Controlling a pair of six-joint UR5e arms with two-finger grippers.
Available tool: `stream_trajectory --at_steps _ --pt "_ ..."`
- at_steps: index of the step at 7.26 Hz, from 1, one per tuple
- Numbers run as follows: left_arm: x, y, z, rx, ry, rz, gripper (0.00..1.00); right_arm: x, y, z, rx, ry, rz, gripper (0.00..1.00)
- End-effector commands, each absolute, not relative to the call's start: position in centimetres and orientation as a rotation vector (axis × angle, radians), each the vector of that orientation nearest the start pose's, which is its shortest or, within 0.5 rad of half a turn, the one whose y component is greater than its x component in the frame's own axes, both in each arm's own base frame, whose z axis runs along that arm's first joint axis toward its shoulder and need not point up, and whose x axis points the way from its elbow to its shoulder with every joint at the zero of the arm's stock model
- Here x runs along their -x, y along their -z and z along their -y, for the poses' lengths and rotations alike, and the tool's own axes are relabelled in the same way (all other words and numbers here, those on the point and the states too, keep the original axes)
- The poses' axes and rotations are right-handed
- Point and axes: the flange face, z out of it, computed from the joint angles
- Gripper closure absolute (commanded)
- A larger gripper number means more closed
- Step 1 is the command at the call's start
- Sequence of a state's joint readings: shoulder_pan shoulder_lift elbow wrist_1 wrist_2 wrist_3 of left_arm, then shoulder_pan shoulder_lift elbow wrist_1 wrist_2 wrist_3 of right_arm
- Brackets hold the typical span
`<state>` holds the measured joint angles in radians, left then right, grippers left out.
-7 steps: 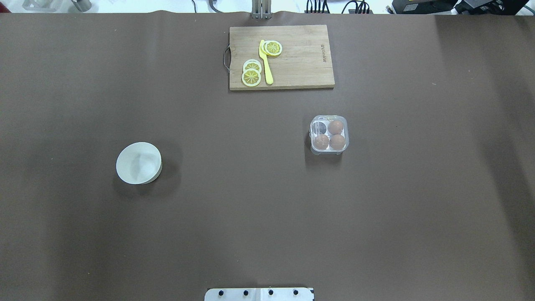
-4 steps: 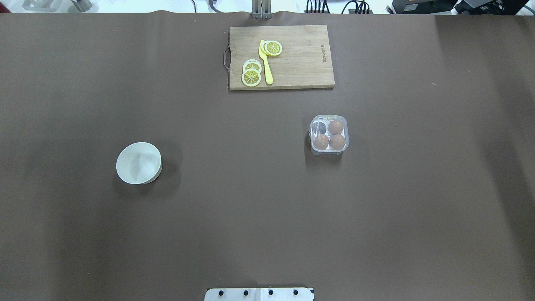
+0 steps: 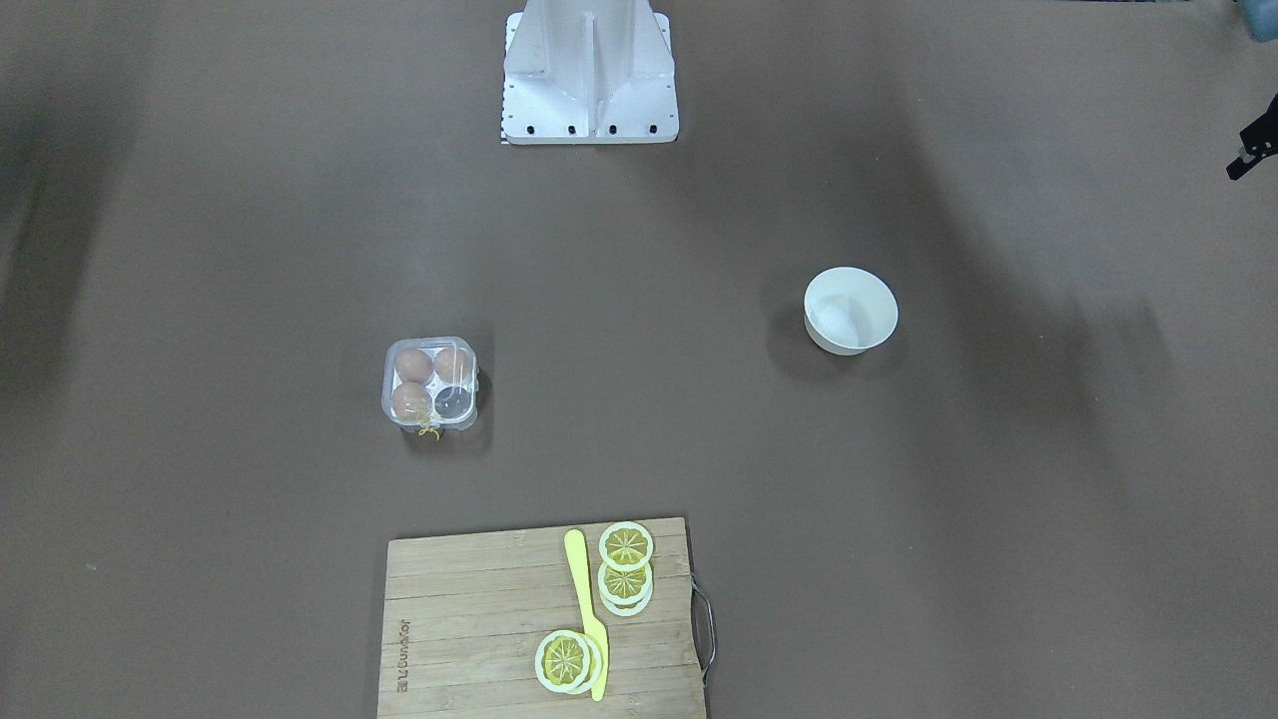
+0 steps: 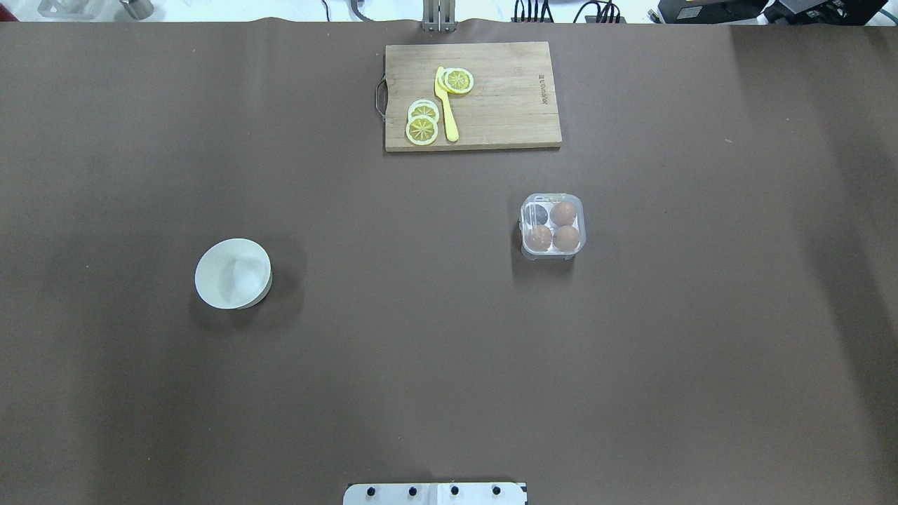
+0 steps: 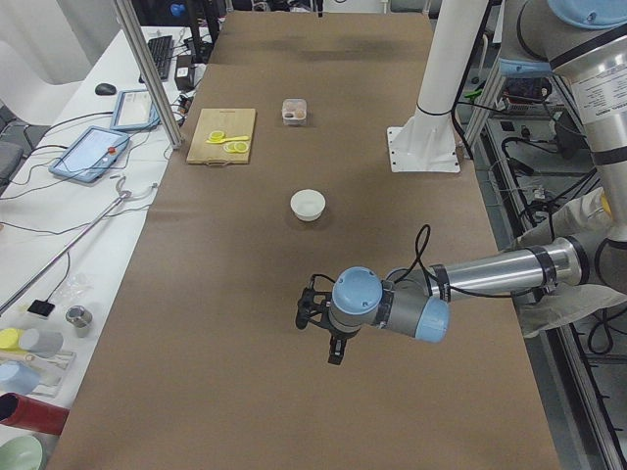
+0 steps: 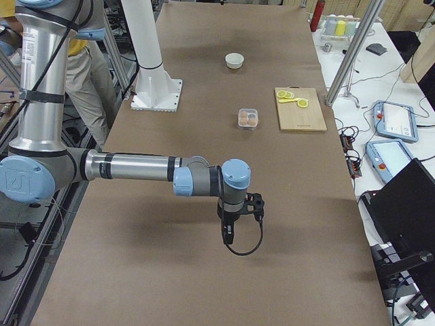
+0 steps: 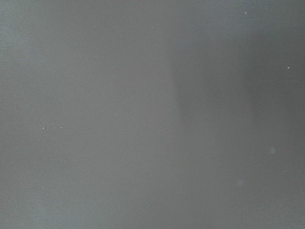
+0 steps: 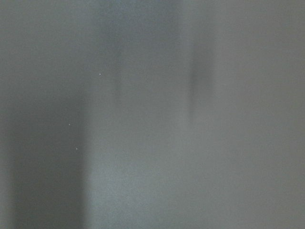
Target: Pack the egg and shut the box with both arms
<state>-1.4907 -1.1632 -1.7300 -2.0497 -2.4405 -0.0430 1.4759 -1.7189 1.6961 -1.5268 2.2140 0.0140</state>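
Note:
The box (image 4: 553, 226) is a small clear carton right of the table's middle. It holds three brown eggs (image 4: 563, 212); the far-left cup is empty. It also shows in the front-facing view (image 3: 430, 384), with a yellow string at its edge. Its clear lid seems down, but I cannot tell for sure. Neither arm shows in the overhead view. My left gripper (image 5: 331, 345) hangs above the table's left end, far from the box. My right gripper (image 6: 229, 231) hangs above the table's right end. I cannot tell whether either is open or shut. Both wrist views show only blurred brown table.
A round white bowl (image 4: 233, 273) stands left of the middle, with no egg showing in it. A wooden cutting board (image 4: 472, 96) at the far edge carries lemon slices (image 4: 422, 129) and a yellow knife (image 4: 446, 105). The white stand's base (image 4: 435, 494) sits at the near edge.

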Motion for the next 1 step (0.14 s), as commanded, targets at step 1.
stream_trajectory --at_steps 1 --pt "3.12 -68.84 32.76 -0.163 -0.135 -0.878 0.03 -3.17 -66.39 44.10 0.006 0.080 0.645 0.00"
